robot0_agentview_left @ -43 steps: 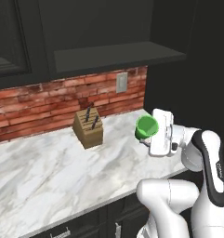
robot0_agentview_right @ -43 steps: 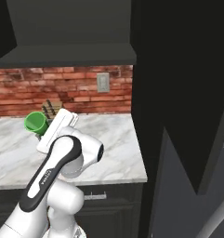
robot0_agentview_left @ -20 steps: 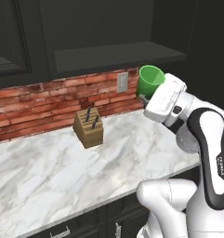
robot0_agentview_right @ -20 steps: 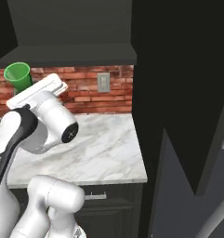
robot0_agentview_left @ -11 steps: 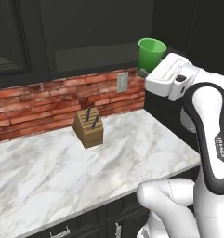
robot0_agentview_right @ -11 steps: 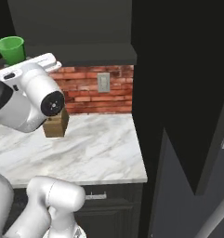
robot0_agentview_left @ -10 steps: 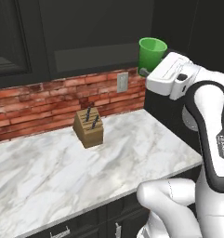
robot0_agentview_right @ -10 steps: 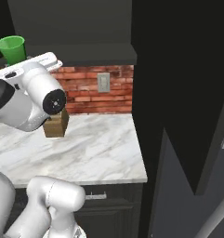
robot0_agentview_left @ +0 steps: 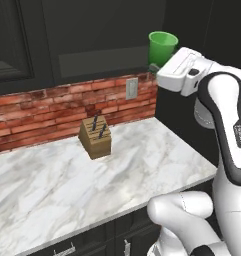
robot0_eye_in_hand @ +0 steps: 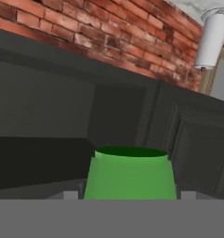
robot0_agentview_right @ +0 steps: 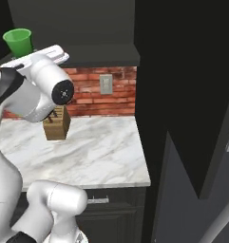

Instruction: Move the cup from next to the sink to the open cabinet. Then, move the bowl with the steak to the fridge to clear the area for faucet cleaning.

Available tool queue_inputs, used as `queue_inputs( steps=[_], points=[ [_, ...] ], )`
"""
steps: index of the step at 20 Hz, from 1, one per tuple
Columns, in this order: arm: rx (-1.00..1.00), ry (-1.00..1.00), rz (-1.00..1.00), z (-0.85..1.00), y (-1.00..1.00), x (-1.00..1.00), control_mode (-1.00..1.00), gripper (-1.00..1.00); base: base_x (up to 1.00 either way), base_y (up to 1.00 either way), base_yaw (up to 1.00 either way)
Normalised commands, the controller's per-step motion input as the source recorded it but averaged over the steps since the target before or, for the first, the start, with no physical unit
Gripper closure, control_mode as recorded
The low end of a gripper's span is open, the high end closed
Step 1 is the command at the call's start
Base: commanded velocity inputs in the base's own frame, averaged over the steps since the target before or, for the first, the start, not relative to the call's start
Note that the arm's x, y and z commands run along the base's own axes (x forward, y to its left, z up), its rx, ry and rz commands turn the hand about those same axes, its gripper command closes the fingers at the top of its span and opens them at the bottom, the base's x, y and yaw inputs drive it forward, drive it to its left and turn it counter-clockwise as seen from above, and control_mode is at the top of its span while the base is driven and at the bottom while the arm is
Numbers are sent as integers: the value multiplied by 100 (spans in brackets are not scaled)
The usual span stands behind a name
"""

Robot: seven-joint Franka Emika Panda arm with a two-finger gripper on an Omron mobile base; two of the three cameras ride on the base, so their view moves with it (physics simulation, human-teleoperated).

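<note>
The gripper grasps the cup, raised upright at the level of the open cabinet; the first step, shelving it, is in hand. Next it likely must reach in over the shelf and lower. The fingertips show on either side of the cup.

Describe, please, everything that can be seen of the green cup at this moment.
The cup is a small, bright green tumbler without a handle, plain and smooth like plastic, wider at its open rim than lower down. It stands upright, mouth up, with a darker green inside. Its lower part sits between the jaws of the gripper, which holds it in the air in front of the open cabinet, level with the dark shelf. In the hand view it appears close up, with black cabinet panels behind it. Nothing else touches it.
</note>
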Motion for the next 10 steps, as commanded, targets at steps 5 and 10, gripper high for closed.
queue_inputs(
  steps=[5, 10],
  points=[
    [2, 25, -4, 3, 0, 98, -100, 100, 0, 0, 0],
    [0, 21, -2, 0, 0, 98, -100, 100, 0, 0, 0]
  ],
)
